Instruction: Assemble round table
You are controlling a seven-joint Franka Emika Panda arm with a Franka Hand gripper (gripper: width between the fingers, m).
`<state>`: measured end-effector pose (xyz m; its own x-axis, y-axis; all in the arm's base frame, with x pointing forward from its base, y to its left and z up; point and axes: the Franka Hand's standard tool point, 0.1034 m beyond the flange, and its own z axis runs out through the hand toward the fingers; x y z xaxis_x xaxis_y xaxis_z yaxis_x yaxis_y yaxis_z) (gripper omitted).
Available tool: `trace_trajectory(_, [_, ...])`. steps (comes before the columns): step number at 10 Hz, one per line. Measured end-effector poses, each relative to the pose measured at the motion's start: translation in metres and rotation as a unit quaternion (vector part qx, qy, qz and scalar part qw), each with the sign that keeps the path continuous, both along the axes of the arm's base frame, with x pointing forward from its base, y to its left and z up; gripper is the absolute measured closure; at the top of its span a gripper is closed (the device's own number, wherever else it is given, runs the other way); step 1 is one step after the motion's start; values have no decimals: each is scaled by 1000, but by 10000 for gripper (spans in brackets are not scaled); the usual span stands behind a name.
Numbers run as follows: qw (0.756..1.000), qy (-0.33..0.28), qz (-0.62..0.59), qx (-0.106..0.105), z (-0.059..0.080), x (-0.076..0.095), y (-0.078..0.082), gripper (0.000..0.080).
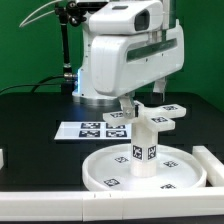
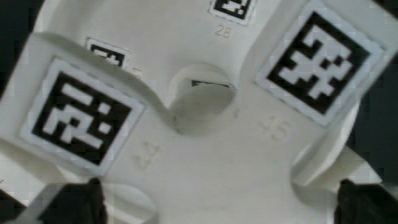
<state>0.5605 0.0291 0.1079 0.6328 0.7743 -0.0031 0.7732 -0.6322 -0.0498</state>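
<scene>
The white disc top (image 1: 110, 168) lies at the front of the table. The short leg (image 1: 143, 143) stands upright at its middle, marker squares on its side. On top of the leg sits the cross-shaped foot (image 1: 160, 112). My gripper (image 1: 133, 105) hangs low over the foot's middle. In the wrist view the foot (image 2: 196, 130) fills the picture, with a rounded notch between two of its arms and two large markers. My gripper (image 2: 215, 203) is open. Its dark fingertips (image 2: 71, 205) stand on either side of the foot's middle, apart from it.
The marker board (image 1: 92, 128) lies flat behind the disc top, toward the exterior view's left. A long white bar (image 1: 212, 166) runs along the exterior view's right edge and another white piece (image 1: 3, 157) shows at the left edge. The arm's base (image 1: 98, 85) stands at the back.
</scene>
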Motion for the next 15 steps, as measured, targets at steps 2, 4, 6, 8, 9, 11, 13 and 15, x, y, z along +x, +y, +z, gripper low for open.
trace_trajectory(2, [1000,6,2,-3,-6,0,-3,150])
trace_trajectory(4, [1000,8,3,-6,-8,-1,-4,150])
trace_trajectory(6, [1000,8,2,-6,-9,-1,-5,150])
trace_trajectory(8, [1000,7,0,-6,-9,-1,-7,160])
trace_trajectory(9, [1000,8,-1,-6,-9,-1,-8,160])
trace_trajectory(11, [1000,13,-2,-5,-10,-4,-9,354])
trace_trajectory(13, [1000,13,-12,-6,-10,-4,-9,354])
trace_trajectory(15, [995,15,-99,-8,-10,-4,-8,354])
